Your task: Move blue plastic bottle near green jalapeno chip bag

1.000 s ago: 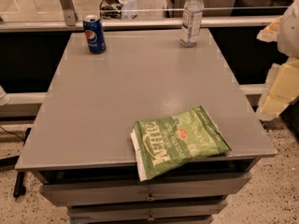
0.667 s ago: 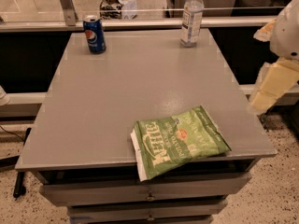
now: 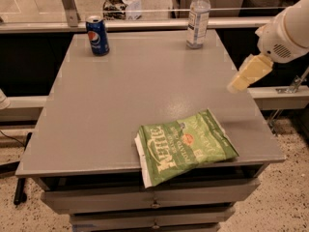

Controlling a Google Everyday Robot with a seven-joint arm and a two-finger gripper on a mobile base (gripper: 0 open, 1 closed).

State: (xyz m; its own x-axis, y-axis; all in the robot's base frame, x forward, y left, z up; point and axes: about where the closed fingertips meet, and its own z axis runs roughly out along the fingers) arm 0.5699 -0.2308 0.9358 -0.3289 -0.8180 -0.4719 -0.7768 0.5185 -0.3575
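Note:
The blue plastic bottle (image 3: 198,17), clear with a white cap and white label, stands upright at the far right edge of the grey table (image 3: 145,81). The green jalapeno chip bag (image 3: 186,146) lies flat at the near right edge, overhanging the front a little. My gripper (image 3: 240,83) hangs from the white arm at the right, over the table's right edge, well apart from both the bottle and the bag. It holds nothing.
A dark-blue Pepsi can (image 3: 97,35) stands at the far left of the table. Drawers (image 3: 154,204) sit under the tabletop. A glass rail (image 3: 145,23) runs behind the table.
The arm and gripper have moved left and down from the right side, reaching over the table's right edge. Bottle, bag and can have not moved.

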